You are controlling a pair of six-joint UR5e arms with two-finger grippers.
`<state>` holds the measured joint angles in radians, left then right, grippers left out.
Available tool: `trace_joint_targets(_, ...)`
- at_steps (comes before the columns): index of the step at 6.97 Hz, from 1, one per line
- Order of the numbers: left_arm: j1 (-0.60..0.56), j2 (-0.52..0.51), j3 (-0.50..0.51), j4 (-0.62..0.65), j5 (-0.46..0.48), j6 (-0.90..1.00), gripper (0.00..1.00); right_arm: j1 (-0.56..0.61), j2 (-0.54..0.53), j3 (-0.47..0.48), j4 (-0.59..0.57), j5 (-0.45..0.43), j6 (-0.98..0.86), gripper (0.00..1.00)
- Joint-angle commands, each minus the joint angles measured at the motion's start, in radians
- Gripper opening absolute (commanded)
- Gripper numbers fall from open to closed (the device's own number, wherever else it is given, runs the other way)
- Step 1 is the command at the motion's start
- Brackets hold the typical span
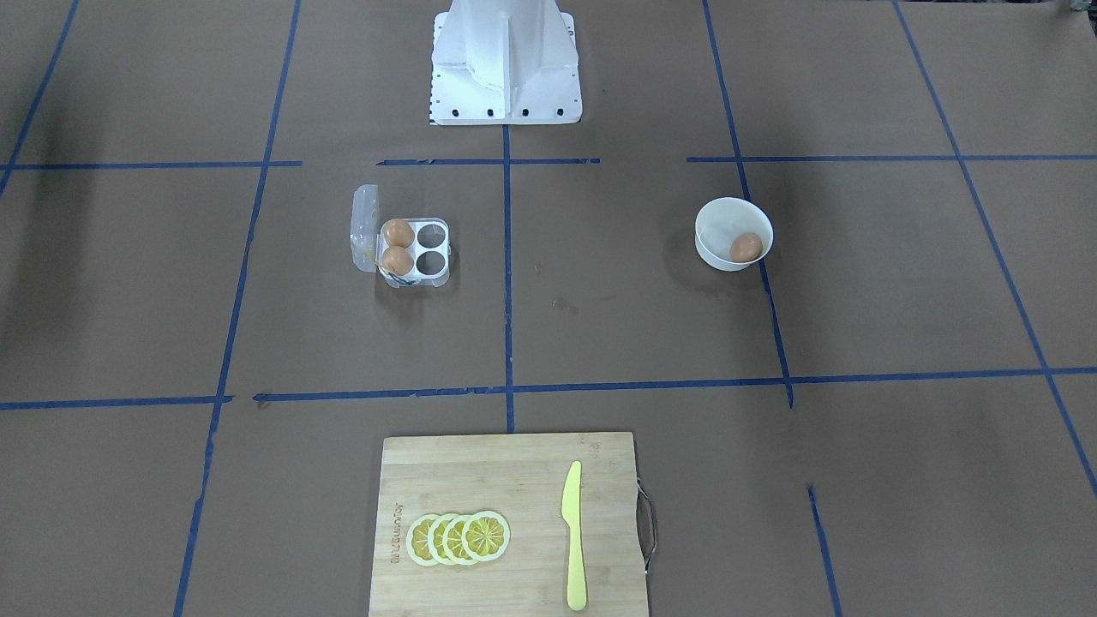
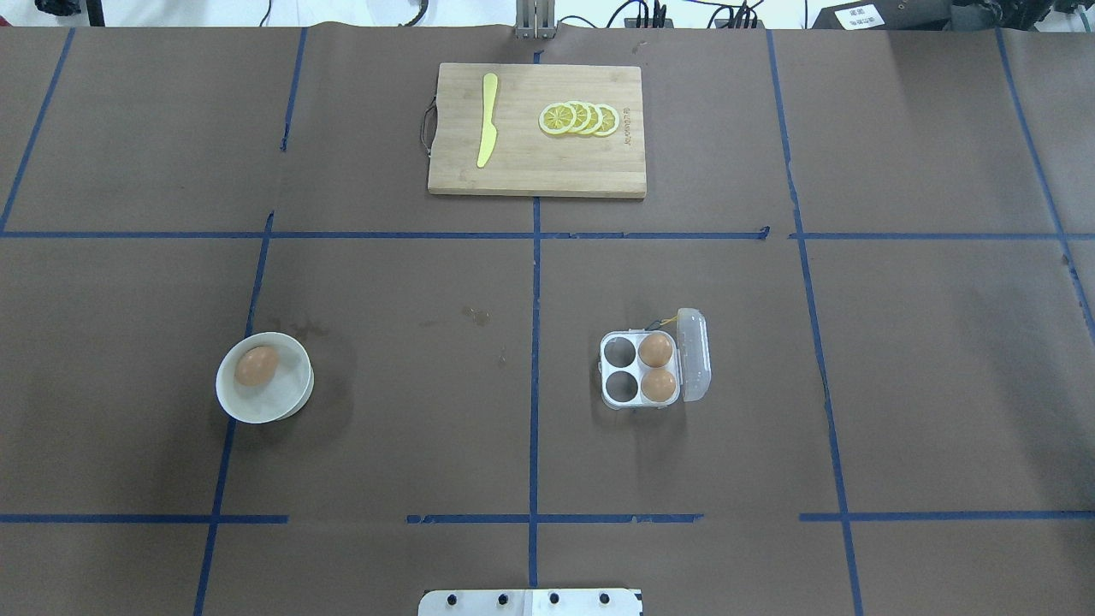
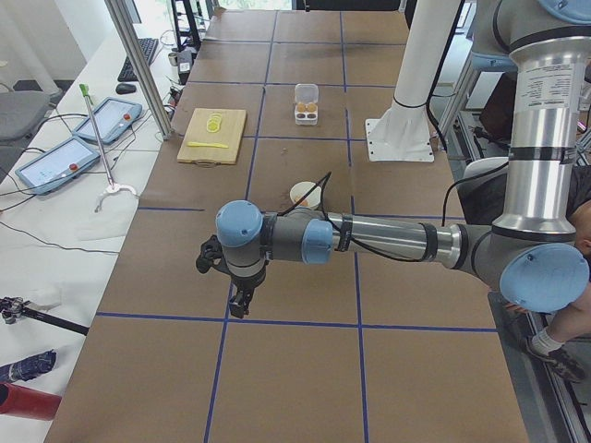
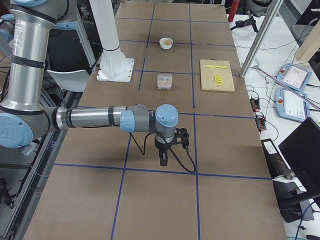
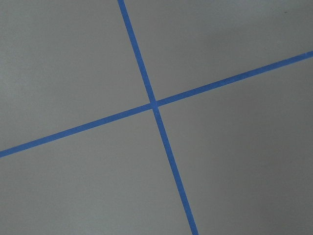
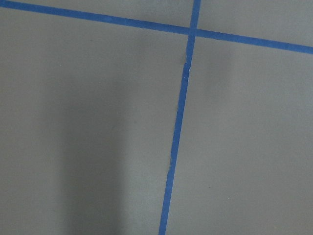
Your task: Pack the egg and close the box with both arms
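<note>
The loose egg point(image 1: 746, 247) lies in a round white bowl point(image 1: 713, 250) on the robot's left side; it also shows in the overhead view point(image 2: 257, 365). The clear four-cell box point(image 1: 428, 248) sits open on the robot's right side, its lid point(image 2: 695, 355) standing up. Two brown eggs point(image 2: 656, 368) fill the two cells nearest the lid; the other two cells are empty. The left gripper point(image 3: 235, 300) hangs over the table's left end, far from the bowl. The right gripper point(image 4: 163, 157) hangs over the right end, far from the box. I cannot tell whether either is open or shut.
A wooden cutting board point(image 2: 530, 171) with lemon slices point(image 2: 580, 119) and a yellow knife point(image 2: 488, 120) lies at the far middle edge. The white robot pedestal point(image 1: 506, 68) stands at the near middle. Both wrist views show only brown paper and blue tape lines.
</note>
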<state>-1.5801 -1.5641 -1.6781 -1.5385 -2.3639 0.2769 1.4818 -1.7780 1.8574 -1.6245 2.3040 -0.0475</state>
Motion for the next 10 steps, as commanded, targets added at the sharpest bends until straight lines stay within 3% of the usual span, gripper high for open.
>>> trace_joint_targets(1,0.0,-0.004,-0.003,-0.002,0.0,0.002,1.0,0.0,0.0,0.0,0.0,0.0,-0.003,1.0)
trace_joint_targets(4,0.003,-0.008,-0.017,-0.023,-0.002,0.005,1.0,-0.002,0.002,0.02,0.03,0.008,-0.002,1.0)
trace_joint_targets(7,0.006,-0.045,-0.015,-0.151,-0.05,-0.086,1.0,-0.003,0.029,0.022,0.205,0.002,0.009,1.0)
trace_joint_targets(8,0.006,-0.056,-0.011,-0.281,-0.048,-0.16,1.0,-0.003,0.043,0.019,0.277,-0.002,0.012,1.0)
trace_joint_targets(9,0.006,-0.073,0.016,-0.51,-0.043,-0.204,1.0,-0.005,0.063,0.016,0.296,0.003,0.044,1.0)
trace_joint_targets(10,0.006,-0.076,0.047,-0.646,-0.052,-0.29,1.0,-0.005,0.098,0.008,0.296,0.009,0.14,1.0)
